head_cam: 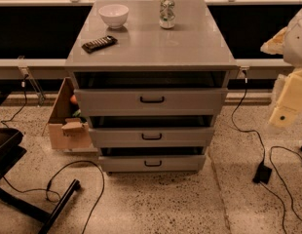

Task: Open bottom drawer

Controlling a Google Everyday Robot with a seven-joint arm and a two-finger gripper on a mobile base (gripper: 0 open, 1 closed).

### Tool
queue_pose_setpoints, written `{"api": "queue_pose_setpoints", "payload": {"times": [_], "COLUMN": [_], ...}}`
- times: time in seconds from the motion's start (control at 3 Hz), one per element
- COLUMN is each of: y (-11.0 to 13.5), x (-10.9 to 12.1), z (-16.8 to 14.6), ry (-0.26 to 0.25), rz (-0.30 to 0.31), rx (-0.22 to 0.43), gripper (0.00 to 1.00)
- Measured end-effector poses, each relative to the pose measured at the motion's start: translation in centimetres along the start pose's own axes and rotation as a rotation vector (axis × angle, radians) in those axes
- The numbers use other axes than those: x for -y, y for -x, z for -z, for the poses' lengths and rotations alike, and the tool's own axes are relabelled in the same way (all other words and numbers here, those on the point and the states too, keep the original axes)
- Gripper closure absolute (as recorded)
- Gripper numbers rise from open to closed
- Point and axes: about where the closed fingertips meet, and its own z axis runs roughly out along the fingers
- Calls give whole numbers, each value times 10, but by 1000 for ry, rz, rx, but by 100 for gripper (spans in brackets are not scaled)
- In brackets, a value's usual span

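The grey cabinet (151,48) stands in the middle of the camera view with three drawers stacked. The bottom drawer (124,164) is the lowest and narrowest front, just above the floor, with a small black loop handle (152,163). A dark gap shows above its front. The mid-sized drawer (117,137) and the tallest drawer (107,101) sit above it. My gripper (286,112) is at the right edge of the view, on the cream-coloured arm, to the right of the cabinet and well apart from the bottom drawer's handle.
On the cabinet top are a white bowl (113,14), a can (166,11) and a black remote (99,44). A cardboard box (68,126) stands left of the cabinet. Cables (248,126) and a black adapter (262,172) lie on the floor at right; a black chair base (53,211) is at lower left.
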Motion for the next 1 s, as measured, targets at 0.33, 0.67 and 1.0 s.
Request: {"api": "queue_pose_setpoints", "payload": {"times": [0.33, 0.67, 1.0], "y": [0, 4, 11], "x": [0, -9, -34], "z": [0, -16, -44], "ry": [0, -1, -1], "rz": [0, -7, -17], "rx": [0, -21, -8], "gripper": [0, 0, 0]}}
